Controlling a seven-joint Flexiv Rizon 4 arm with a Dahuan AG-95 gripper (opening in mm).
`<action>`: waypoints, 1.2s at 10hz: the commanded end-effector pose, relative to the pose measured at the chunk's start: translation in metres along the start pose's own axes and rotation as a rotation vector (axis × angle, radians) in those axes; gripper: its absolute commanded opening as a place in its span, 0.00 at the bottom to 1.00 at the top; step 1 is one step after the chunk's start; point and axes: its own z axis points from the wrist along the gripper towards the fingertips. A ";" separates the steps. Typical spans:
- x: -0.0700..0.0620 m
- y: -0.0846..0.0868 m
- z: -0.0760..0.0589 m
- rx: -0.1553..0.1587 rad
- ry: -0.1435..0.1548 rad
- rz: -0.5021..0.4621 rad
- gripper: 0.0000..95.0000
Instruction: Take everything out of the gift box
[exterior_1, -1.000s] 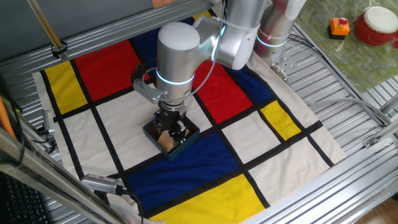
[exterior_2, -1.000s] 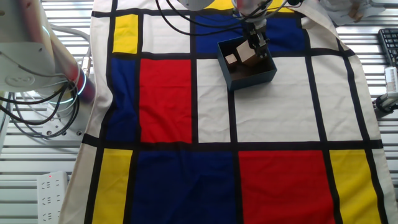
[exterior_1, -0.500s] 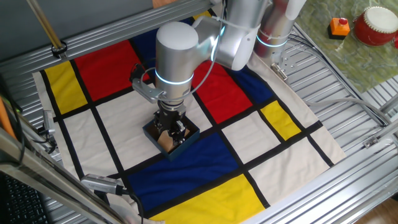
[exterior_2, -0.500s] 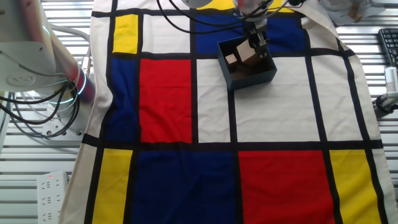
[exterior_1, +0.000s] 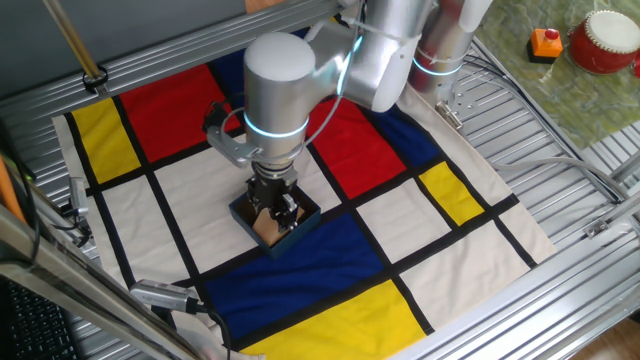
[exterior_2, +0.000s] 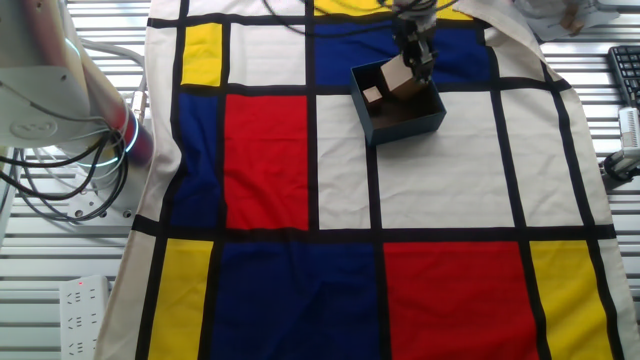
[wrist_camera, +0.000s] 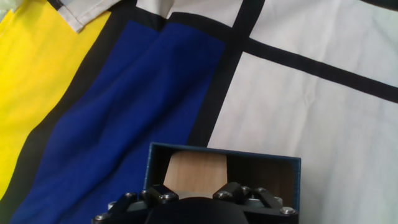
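The gift box, dark blue outside and brown inside, sits on a white square of the checked cloth; it also shows in one fixed view and the hand view. My gripper is shut on a tan wooden block and holds it tilted just above the box's far side. In the hand view the gripper has that block between its fingers. A second, smaller-looking tan block lies inside the box by the left wall. In one fixed view the gripper hides most of the box.
The cloth of red, blue, yellow and white squares covers the table. A red drum and an orange item sit beyond the far right. A keyboard lies off the cloth's right edge. Cables run by the arm base.
My gripper has risen a little with the block in it, lifting it from the box floor to about rim height. The box and the second block have not moved.
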 end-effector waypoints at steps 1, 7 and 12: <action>-0.001 0.010 -0.017 -0.007 0.063 0.023 0.00; 0.002 0.033 -0.054 -0.003 0.155 0.064 0.00; -0.004 0.059 -0.072 -0.056 0.209 0.164 0.00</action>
